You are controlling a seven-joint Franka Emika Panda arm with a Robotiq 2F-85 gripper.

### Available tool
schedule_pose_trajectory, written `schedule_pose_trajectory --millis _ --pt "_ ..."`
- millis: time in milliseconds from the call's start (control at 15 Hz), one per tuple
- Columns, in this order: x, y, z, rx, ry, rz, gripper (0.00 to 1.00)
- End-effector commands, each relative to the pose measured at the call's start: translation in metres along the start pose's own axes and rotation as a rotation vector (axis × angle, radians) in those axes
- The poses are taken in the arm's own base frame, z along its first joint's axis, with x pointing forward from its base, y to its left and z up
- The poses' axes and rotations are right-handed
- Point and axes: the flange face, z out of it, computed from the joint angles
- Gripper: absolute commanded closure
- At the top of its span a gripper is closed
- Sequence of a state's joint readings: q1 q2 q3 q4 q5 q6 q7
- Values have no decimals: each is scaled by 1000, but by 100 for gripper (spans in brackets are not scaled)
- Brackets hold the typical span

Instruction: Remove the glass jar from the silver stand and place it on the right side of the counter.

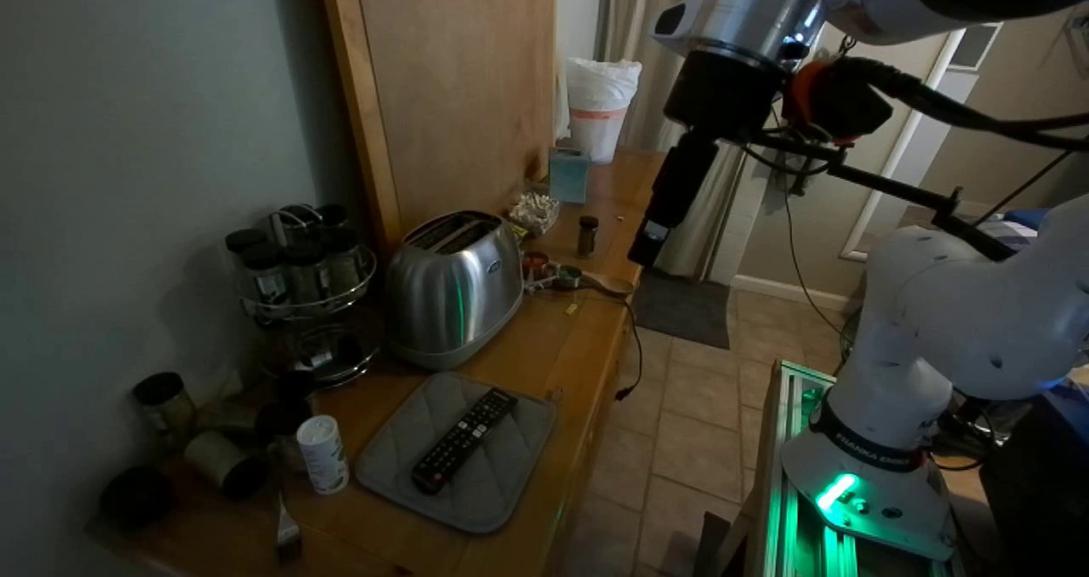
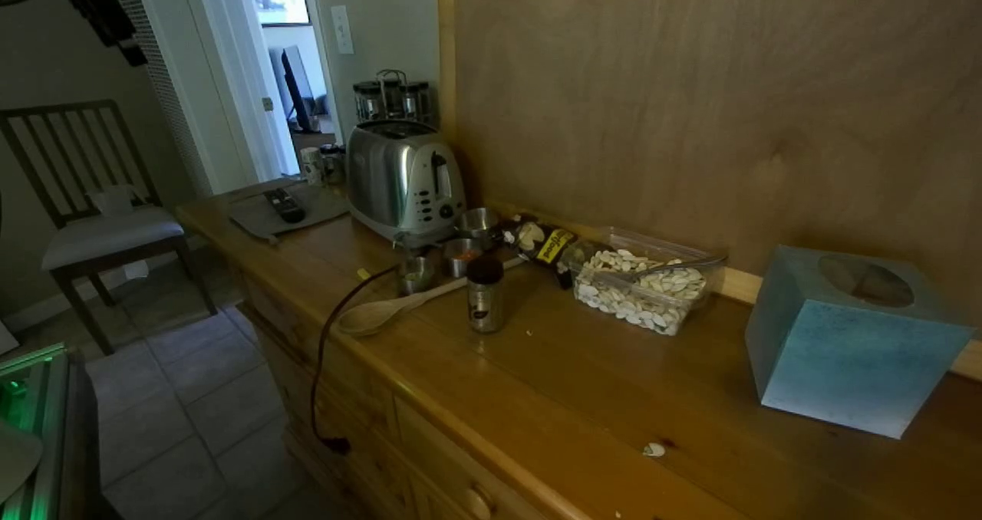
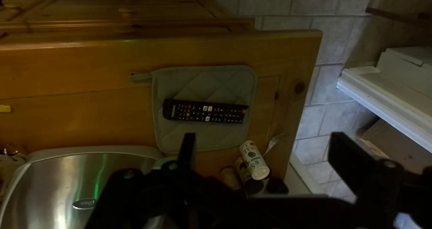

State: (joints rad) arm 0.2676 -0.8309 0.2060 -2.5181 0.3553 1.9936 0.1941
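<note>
Several dark-capped glass jars (image 1: 265,277) sit in the upper tier of the silver stand (image 1: 313,308); the stand's top and jars (image 2: 370,102) also show behind the toaster in an exterior view. The stand is not visible in the wrist view. Another dark-capped glass jar (image 1: 587,238) stands upright alone on the wooden counter (image 1: 544,356), past the toaster; it also shows in an exterior view (image 2: 485,297). My gripper (image 3: 263,136) is open with nothing between its fingers. It hangs in the air (image 1: 648,243) beside the counter's front edge, apart from all jars.
The chrome toaster (image 1: 455,296) stands beside the stand. A remote (image 3: 206,111) lies on a grey pot holder (image 3: 202,83). A white salt bottle (image 1: 323,454), loose jars (image 1: 223,465) and a fork (image 1: 287,526) lie nearby. A wooden spoon (image 2: 376,314), seed tub (image 2: 644,290) and tissue box (image 2: 851,351) occupy the counter.
</note>
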Motion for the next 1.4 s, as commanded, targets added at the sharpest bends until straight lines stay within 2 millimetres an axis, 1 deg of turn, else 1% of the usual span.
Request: schedule_pose_trajectory --millis 0,200,400,600,733,867,1067,1200,1333 --pt "0 0 -1 0 -1 0 0" --pt "0 0 -1 0 -1 0 0" --pt "28 -19 12 10 -25 -115 0" --pt "60 -37 30 1 -35 -258 0" --pt "86 -42 35 -26 -14 -337 0" --pt "115 -34 30 -57 42 -379 0" --pt "154 -11 21 -99 110 -409 0" --pt "176 5 19 -108 141 -443 0" --pt "192 18 22 -89 161 -486 0"
